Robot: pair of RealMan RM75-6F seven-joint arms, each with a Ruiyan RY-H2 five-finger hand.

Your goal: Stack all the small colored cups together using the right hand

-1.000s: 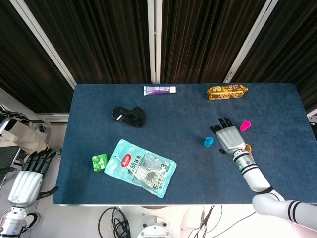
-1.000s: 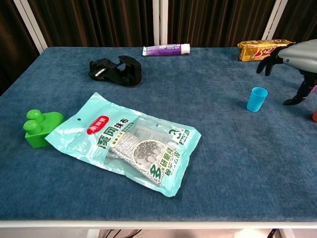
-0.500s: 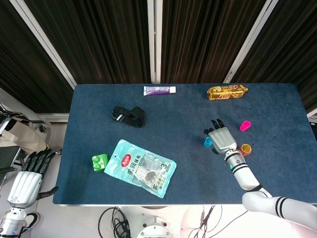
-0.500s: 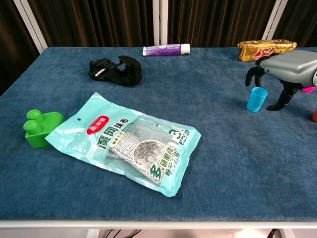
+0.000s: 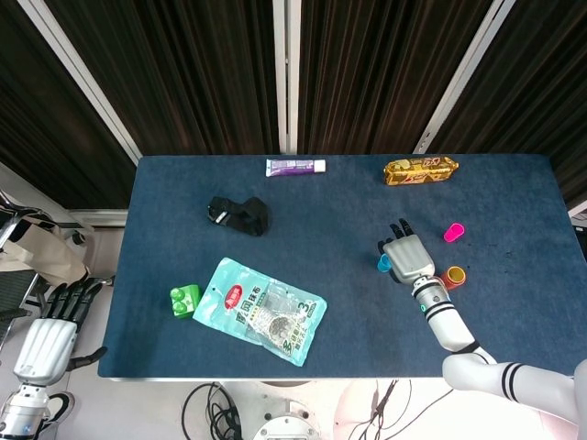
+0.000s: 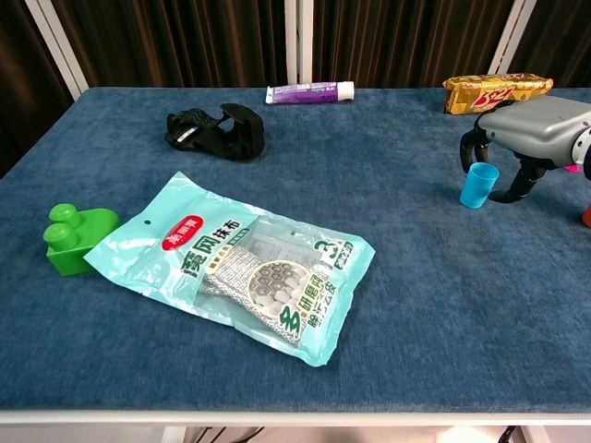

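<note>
Chest view showed the right hand [image 6: 517, 148] arched over the small blue plastic cup [image 6: 479, 185] near the tabletop's right edge, fingers curled either side, not yet clamped. Left hand [image 5: 46, 341] hung open off the front-left corner. Best to close evenly on the walls, keeping it upright. Against half a second before, the fingers had closed inward.

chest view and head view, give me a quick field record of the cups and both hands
blue cup: upright on table, between right hand's thumb and fingers; contact unclear
pink cup: upright, beyond right hand
orange cup: upright, beside right wrist
right hand: over blue cup, fingers curled down either side
left hand: off the table's near left corner, holding nothing, fingers apart
stacking: not yet begun
</note>
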